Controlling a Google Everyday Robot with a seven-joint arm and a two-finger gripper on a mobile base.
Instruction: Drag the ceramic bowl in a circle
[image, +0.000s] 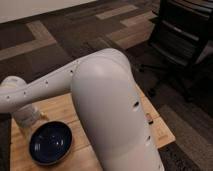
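Observation:
The ceramic bowl (50, 143) is wide, shallow and glossy dark blue. It sits on the wooden table (60, 107) near its front left. My gripper (27, 116) hangs from the white arm (107, 110) at the bowl's far left rim, well above it. The arm's bulky upper part fills the middle of the view and hides much of the table.
A small dark object (150, 119) peeks out at the table's right side behind the arm. A black office chair (182, 37) stands on the carpet at the back right. The table's right edge (167, 131) is close to the arm.

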